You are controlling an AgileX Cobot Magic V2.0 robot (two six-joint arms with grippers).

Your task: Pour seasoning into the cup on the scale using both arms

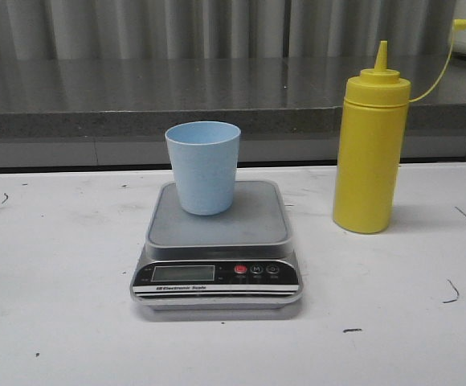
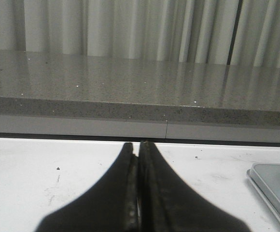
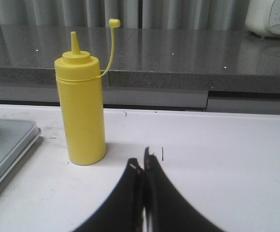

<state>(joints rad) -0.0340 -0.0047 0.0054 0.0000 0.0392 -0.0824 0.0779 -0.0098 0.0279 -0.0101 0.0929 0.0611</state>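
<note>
Nothing gripped yet, and tall things are waiting to tip.
Front: the cup [image 1: 203, 166] stands upright on the scale [image 1: 217, 245], the seasoning [image 1: 369, 149] upright to its right, uncapped. Left wrist: left gripper [image 2: 138, 145] pressed together, clear of the scale; a careless nudge could topple the cup. Right wrist: right gripper [image 3: 143, 164] closed near the seasoning; squeezing could squirt early.
</note>
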